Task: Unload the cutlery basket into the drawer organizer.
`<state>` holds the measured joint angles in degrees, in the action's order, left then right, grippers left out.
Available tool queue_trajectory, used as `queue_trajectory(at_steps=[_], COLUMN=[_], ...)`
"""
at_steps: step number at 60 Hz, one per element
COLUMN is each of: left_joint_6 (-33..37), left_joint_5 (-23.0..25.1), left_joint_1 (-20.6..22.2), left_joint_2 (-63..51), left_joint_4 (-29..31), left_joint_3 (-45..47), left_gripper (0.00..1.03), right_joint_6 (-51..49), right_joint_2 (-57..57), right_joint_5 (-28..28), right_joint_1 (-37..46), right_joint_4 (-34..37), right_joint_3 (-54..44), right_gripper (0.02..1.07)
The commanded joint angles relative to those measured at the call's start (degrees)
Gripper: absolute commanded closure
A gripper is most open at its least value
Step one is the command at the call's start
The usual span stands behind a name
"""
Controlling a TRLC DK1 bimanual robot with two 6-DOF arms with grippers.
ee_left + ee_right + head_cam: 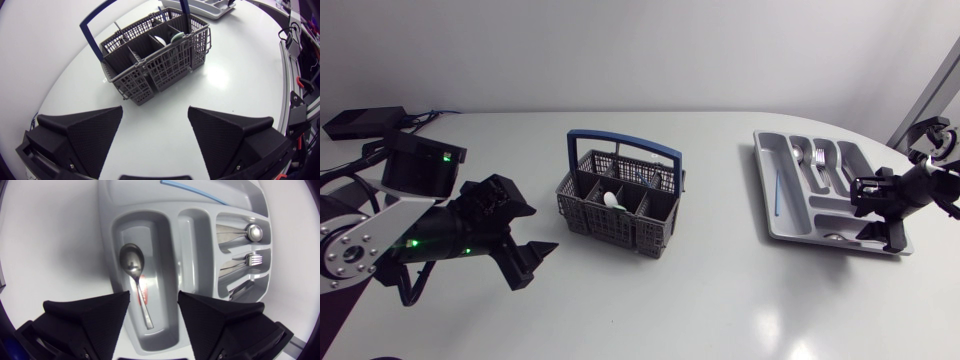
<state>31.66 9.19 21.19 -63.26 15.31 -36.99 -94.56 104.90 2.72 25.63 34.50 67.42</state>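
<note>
Cutlery basket [610, 225] stands mid-table, well apart from organizer [766, 190] near table [740, 290] edge.

head: overhead, shares basket [610, 222], organizer [784, 226] | left wrist: low, facing basket | right wrist: close above organizer

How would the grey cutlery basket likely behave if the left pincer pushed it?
The cutlery basket is open lattice plastic and holds few items, so probably light; on the glossy table it would likely slide rather than resist. Its broad base suggests little tipping risk, though a push high on the upright blue handle might rock it.
</note>
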Motion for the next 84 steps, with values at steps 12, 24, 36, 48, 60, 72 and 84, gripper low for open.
queue_trajectory(at_steps=[12, 24, 36, 48, 60, 72, 84], left_joint_6=[-1.34, -0.81, -0.72, -5.56, -13.64, -20.59, -24.63], left_joint_5=[0.56, 0.74, 1.18, 5.57, 7.6, 8.3, 9.09], left_joint_1=[-0.54, 0.96, 2.36, 1.84, 2.36, 3.86, 4.65], left_joint_2=[-0.1, -2.39, -9.24, -13.82, -20.23, -27.97, -31.92], left_joint_4=[-2.13, -5.2, -6.52, -5.55, 4.73, 15.28, 17.91], left_joint_3=[0.17, -0.54, -4.67, -11.52, -22.07, -31.12, -34.99], left_gripper=[0.12, 0.12, 0.12, 0.21, 0.34, 0.39, 0.44], right_joint_6=[7.55, 15.37, 26.01, 38.93, 48.07, 52.9, 54.75], right_joint_2=[-9.37, -16.13, -24.48, -28.79, -31.95, -33.36, -34.06], right_joint_5=[5.36, 9.23, 11.34, 12.04, 11.96, 11.87, 11.78], right_joint_1=[-1.19, -5.94, -15.08, -23.87, -32.04, -35.56, -37.32], right_joint_4=[5.23, 6.54, 5.84, 4.35, 4.61, 6.37, 6.46], right_joint_3=[-1.59, -6.77, -13.19, -16.27, -18.2, -17.32, -17.94], right_gripper=[0.06, 0.07, 0.07, 0.07, 0.07, 0.07, 0.07])
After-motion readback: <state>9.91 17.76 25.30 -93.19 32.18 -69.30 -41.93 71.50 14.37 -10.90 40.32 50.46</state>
